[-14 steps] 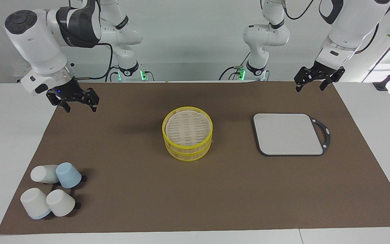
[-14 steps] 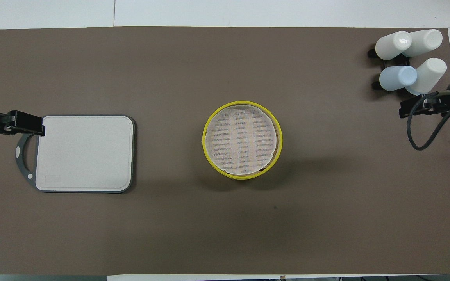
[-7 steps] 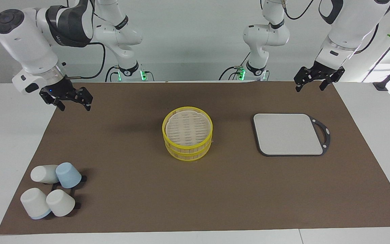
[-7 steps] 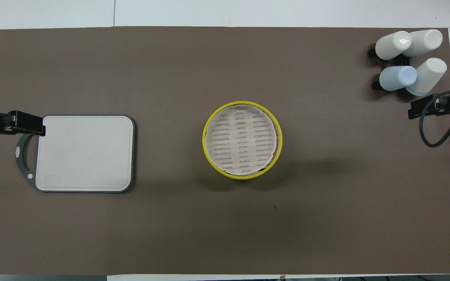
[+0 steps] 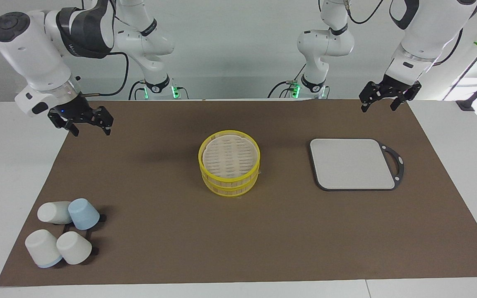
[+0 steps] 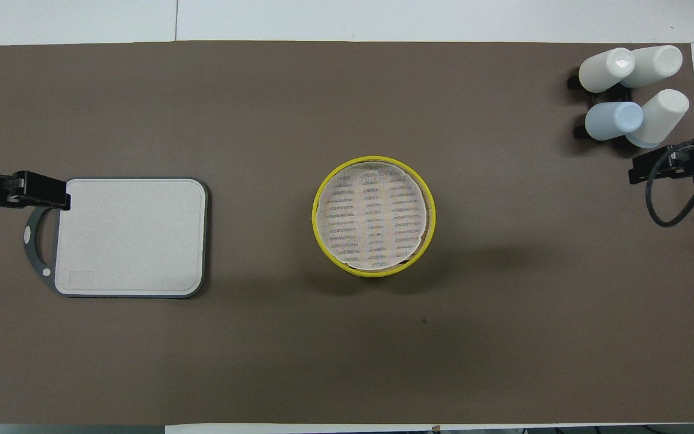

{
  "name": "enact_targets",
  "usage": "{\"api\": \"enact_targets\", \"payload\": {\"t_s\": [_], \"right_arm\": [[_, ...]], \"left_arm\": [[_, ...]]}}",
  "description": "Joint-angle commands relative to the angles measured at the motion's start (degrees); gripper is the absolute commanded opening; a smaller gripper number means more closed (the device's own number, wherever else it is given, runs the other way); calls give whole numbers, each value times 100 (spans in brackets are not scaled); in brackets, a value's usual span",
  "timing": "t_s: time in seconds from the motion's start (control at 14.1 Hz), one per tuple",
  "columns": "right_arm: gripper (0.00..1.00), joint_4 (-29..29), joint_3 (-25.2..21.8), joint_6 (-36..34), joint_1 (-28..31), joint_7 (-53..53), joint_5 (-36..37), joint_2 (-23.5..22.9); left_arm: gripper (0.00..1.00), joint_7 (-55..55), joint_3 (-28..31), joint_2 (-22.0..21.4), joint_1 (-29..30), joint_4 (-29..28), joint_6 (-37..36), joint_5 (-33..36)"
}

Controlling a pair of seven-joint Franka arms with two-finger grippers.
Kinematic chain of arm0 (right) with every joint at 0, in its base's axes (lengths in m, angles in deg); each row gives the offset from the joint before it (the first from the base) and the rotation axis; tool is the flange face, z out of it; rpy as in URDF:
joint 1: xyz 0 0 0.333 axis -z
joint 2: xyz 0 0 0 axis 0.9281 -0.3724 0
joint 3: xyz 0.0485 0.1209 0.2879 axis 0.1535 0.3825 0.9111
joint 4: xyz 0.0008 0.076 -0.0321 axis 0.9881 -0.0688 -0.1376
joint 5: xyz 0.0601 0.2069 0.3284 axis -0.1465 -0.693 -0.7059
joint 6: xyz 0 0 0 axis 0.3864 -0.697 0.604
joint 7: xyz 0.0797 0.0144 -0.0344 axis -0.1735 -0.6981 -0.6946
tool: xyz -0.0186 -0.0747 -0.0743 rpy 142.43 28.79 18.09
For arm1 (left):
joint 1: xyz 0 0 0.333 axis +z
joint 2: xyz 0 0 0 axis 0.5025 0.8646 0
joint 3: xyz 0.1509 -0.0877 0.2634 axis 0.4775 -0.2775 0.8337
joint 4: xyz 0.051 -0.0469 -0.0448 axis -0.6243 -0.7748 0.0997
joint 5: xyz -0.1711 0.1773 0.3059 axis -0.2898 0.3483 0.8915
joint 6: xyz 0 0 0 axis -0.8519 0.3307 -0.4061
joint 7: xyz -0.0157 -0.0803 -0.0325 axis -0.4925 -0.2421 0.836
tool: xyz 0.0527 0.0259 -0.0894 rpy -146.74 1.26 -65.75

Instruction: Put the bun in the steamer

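Note:
The yellow-rimmed steamer (image 5: pixel 229 162) stands in the middle of the brown mat, and only its pale slatted top (image 6: pixel 373 216) shows from above. No bun is in view. My right gripper (image 5: pixel 91 132) hangs open and empty over the mat's edge at the right arm's end, well apart from the steamer. In the overhead view only part of the right gripper (image 6: pixel 666 166) shows, near the cups. My left gripper (image 5: pixel 378 108) waits open and empty above the mat's edge at the left arm's end, and the left gripper (image 6: pixel 37 191) appears over the board's handle from above.
A grey rectangular board (image 5: pixel 352 164) with a black handle lies beside the steamer toward the left arm's end. Several white and pale blue cups (image 5: pixel 62 231) sit tipped on a black rack at the right arm's end, farther from the robots than the steamer.
My right gripper has drawn back from the mat toward its own end of the table, then stopped. The left arm and the objects have not moved.

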Motion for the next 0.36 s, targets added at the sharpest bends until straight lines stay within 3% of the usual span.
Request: {"api": "enact_targets", "payload": {"t_s": [0.0, 0.28], "right_arm": [[100, 57, 73, -33, 70, -163, 43, -33], [100, 57, 73, -50, 70, -154, 25, -24]], "left_arm": [[100, -37, -1, -99, -7, -76, -11, -77], [100, -37, -1, -90, -7, -85, -11, -69]]}}
